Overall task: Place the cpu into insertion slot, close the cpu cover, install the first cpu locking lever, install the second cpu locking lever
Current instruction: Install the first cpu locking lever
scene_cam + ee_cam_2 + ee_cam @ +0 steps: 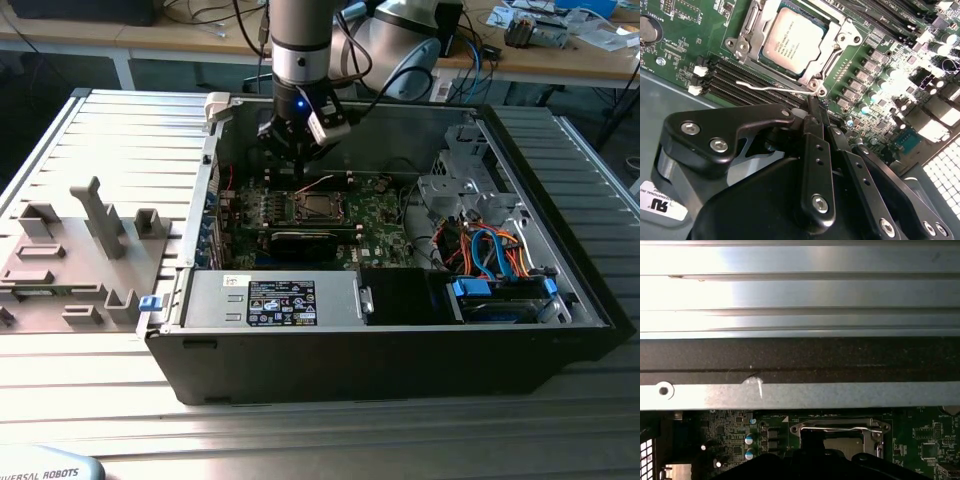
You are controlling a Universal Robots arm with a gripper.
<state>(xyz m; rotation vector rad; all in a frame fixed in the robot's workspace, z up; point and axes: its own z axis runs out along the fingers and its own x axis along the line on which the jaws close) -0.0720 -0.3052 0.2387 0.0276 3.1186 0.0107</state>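
Scene: we see an open computer case (400,340) lying on a ribbed metal table (120,140), its green board (385,215) facing up.
Arm: it reaches down into the case from the far side, over the board.
Gripper (816,102): in the second wrist view we see its black fingers (815,150) drawn together, tips pinched on the thin wire lever (772,89) at the socket's corner.
Cpu (792,42): seated flat in the slot (840,65), silver top showing.
Cover (832,20): its silvery frame lies down around the chip.
Lever: it stands raised, slanting away from the socket's edge out over the dark memory slots (740,80).
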